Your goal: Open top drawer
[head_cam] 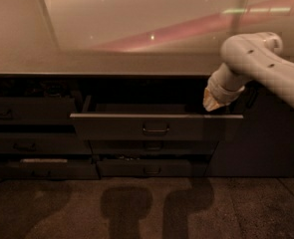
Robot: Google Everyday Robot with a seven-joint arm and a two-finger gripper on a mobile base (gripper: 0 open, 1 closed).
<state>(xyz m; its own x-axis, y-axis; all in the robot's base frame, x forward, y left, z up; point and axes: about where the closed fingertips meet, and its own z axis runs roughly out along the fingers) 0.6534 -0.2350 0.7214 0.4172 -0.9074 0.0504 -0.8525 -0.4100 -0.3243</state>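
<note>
The top drawer [111,127] is the widest dark grey drawer in the middle of the cabinet. It stands pulled out, with its shallow tray showing behind the tall flat front. Its small loop handle [155,128] sits at the centre of the front. My gripper [213,103] is at the end of the pale arm [251,59], which comes in from the right. It hangs just over the drawer's right end, behind the front edge and well right of the handle. It is apart from the handle.
A pale countertop [111,61] runs above the drawers. Narrower dark drawers [27,143] stack at the left, the lowest one slightly open. Lower drawers [151,168] sit under the top drawer. A dark cabinet panel [266,148] is at the right. Two dark shadows fall on the floor [151,208].
</note>
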